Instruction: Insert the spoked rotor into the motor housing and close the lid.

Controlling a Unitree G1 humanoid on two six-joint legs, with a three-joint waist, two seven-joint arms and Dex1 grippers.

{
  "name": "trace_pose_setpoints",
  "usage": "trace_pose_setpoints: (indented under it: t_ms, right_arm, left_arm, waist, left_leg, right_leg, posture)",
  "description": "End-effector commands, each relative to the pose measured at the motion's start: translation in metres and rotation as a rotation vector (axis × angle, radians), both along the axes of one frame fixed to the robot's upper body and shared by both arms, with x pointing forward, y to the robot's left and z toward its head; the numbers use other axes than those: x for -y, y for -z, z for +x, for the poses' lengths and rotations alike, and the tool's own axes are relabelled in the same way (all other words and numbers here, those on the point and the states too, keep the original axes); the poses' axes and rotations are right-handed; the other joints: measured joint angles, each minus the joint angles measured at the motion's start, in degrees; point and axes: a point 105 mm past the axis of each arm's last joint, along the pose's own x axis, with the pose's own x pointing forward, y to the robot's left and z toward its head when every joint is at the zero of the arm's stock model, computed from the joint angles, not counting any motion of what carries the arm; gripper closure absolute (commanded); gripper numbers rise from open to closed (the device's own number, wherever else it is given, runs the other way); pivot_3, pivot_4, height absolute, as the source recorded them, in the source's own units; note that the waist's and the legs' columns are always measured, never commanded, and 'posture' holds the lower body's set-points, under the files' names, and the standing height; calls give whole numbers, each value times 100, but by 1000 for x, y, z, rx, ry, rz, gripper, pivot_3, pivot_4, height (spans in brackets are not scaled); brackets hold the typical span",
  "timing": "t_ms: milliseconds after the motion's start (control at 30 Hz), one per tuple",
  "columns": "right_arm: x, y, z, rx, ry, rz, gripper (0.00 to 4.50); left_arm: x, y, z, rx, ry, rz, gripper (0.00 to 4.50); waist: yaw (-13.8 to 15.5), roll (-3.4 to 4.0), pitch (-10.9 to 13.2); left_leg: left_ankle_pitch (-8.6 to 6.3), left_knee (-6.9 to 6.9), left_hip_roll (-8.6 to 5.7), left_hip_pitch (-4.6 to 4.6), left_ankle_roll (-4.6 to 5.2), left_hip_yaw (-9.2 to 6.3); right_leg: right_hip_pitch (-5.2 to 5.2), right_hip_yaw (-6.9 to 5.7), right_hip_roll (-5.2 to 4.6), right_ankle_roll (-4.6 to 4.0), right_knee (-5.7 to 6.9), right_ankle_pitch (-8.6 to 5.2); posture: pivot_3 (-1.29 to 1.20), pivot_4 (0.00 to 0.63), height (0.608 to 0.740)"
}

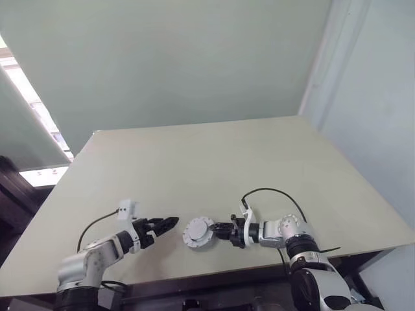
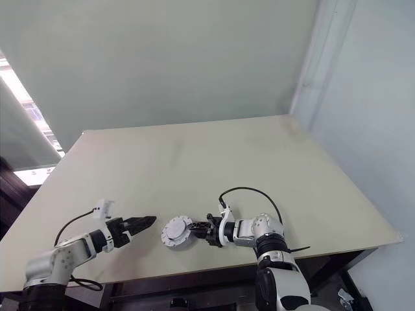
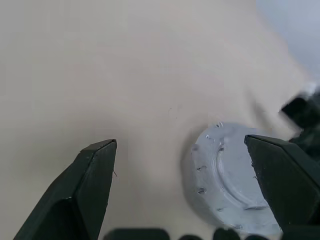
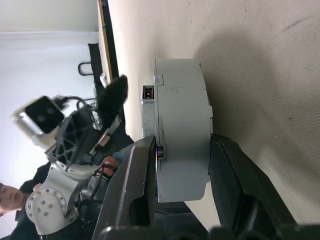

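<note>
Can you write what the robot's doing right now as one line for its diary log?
left claw: open, beside motor | right claw: shut on grey round motor assembly, edgewise | table: under it

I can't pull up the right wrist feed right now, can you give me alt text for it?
The right gripper is closed on the rim of a thick grey round assembled motor, one black finger on each flat face, against the beige table. Beyond it the left gripper hangs with fingers spread, clear of the motor.
</note>
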Motion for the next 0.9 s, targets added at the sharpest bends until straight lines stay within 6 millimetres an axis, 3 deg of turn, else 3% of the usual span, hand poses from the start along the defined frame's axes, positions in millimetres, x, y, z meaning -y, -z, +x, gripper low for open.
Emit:
trace_pose_setpoints:
  t_ms: [33,133,433,667,900]
  right_arm:
    - [-6,-21,9,42,35,105,3292]
    - [-7,-33,13,55,60,174,3293]
    - [-17,-63,15,88,73,300,3293]
    - [-28,-80,11,131,27,321,3293]
    - [-34,-83,7,142,-1,307,3294]
  left_arm:
    - [1,-15,0,-3,-46,-123,0]
    - [0,-18,-2,-6,-141,-277,0]
    - [-1,-17,-9,-34,-271,-498,0]
    - [20,-21,-7,-41,-250,-633,0]
    - [42,-22,-4,-61,-202,-727,0]
  waist:
    - [-2,-14,11]
    - [-8,-22,19]
    - [-15,-40,34]
    - [31,-46,38]
    - [31,-46,38]
  left_leg:
    - [0,1,0,0,0,-2]
    - [0,2,0,-1,-1,-2]
    - [-1,-1,0,-7,-3,-1]
    - [-1,0,-2,-12,-4,-1]
    - [-2,-2,-3,-12,-4,1]
  right_leg:
    - [0,-1,0,0,0,0]
    - [0,-1,0,0,0,0]
    - [-6,1,-1,0,-5,0]
    - [-6,1,-2,-1,-10,0]
    - [-7,1,-2,-1,-11,0]
  posture:
    - [0,0,740]
    - [0,0,740]
    - [0,0,740]
    - [0,0,740]
    - [0,0,740]
